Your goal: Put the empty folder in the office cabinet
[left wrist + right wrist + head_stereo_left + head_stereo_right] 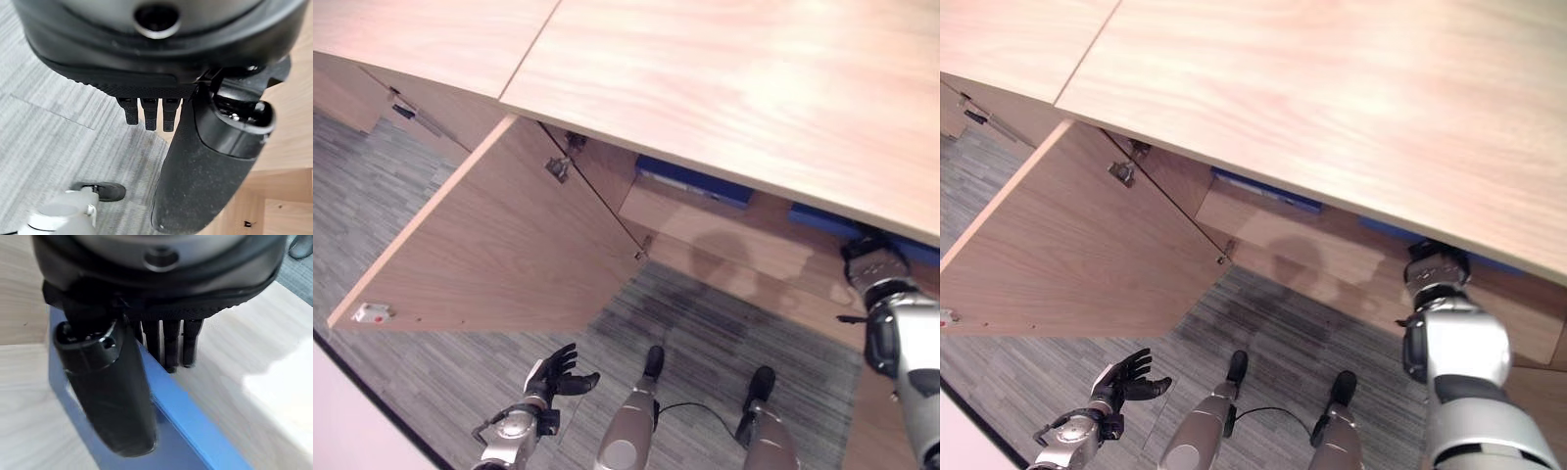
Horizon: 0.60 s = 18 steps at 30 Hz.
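A blue folder [195, 428] stands on edge on a pale wooden shelf inside the cabinet. My right hand [112, 391] straddles its upper edge, with the thumb on one face and the fingers [171, 347] on the other. In the eye views this folder [822, 221] shows as a blue strip under the cabinet top, and my right arm [901, 338] reaches in beside it with the hand mostly hidden beneath the top. My left hand [554, 374] hangs low over the carpet at the lower left, fingers relaxed and holding nothing.
The wooden cabinet top [724, 88] overhangs the opening. The left cabinet door [509, 245] is swung wide open towards me. A second blue folder [691, 180] sits further left on the shelf [734, 240]. Grey carpet [724, 323] covers the floor.
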Available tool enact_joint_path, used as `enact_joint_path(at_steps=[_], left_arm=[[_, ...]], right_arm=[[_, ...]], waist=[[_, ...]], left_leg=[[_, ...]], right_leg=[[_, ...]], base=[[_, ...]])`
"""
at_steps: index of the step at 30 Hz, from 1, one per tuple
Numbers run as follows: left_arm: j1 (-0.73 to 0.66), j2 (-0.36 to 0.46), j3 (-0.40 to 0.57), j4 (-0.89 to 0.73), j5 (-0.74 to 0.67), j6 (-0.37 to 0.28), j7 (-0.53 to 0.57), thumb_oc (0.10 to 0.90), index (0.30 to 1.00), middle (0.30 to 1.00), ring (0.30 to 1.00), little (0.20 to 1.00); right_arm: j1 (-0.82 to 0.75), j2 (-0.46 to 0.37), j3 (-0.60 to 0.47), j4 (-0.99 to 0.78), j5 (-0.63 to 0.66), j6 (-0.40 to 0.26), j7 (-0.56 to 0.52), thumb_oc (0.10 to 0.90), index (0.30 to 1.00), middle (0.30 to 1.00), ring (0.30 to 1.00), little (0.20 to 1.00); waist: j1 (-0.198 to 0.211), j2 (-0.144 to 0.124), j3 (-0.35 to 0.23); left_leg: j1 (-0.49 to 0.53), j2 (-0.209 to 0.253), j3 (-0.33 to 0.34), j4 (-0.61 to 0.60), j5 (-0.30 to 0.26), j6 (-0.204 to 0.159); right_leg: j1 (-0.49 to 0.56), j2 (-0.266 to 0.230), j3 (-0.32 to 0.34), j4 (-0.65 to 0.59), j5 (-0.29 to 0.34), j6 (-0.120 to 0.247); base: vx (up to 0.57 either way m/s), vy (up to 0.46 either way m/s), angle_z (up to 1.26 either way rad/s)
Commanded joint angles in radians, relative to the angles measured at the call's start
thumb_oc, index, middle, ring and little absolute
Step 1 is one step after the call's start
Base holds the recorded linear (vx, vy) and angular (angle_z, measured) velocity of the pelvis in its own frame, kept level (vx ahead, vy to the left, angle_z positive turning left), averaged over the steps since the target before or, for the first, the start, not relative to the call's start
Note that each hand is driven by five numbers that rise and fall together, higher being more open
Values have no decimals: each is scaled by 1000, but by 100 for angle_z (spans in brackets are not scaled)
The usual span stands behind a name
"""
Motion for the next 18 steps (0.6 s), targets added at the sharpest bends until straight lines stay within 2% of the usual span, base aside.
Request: enact_joint_path(at_steps=[1, 6, 11, 12, 16, 18], left_arm=[[-8, 28, 43, 76, 18, -17, 21, 800, 900, 900, 900, 900], [-4, -2, 96, 185, 36, -6, 25, 800, 900, 900, 900, 900], [35, -9, 176, 315, 97, 8, 18, 800, 900, 900, 900, 900], [37, -9, 176, 315, 98, 7, 18, 800, 900, 900, 900, 900], [84, 2, 259, 379, 123, 14, 3, 800, 900, 900, 900, 900], [117, -8, 277, 355, 139, 6, -1, 800, 900, 900, 900, 900]], right_arm=[[54, 50, -39, -18, 5, -20, 14, 800, 900, 900, 900, 900], [212, 149, -61, -73, -3, -43, 53, 800, 900, 900, 900, 900], [418, 238, -35, -187, -21, -61, 129, 800, 900, 900, 900, 900], [422, 241, -34, -191, -22, -61, 129, 800, 900, 900, 900, 900], [580, 295, 17, -294, -118, -64, 162, 800, 900, 900, 900, 900], [671, 302, 66, -445, -197, -87, 191, 800, 900, 900, 900, 900]], waist=[[19, -47, -54], [-12, -78, -104], [-55, -115, -162], [-56, -116, -163], [-74, -143, -215], [-86, -153, -230]], left_leg=[[43, -22, 8, -25, -81, 13], [141, -22, 21, -92, -72, 15], [234, -21, 38, -135, -70, 13], [235, -21, 38, -136, -71, 14], [293, -20, 50, -141, -86, 14], [317, -20, 59, -141, -93, 18]], right_leg=[[118, 0, 17, 69, -179, 67], [211, 4, 4, -9, -158, 72], [302, 15, 1, -75, -136, 77], [305, 15, 0, -77, -135, 77], [371, 19, 4, -129, -118, 79], [388, 18, 11, -139, -110, 81]], base=[[47, 25, 5], [110, 39, -3], [117, 33, 0], [127, 49, 2], [113, 41, -12], [95, 63, -24]])
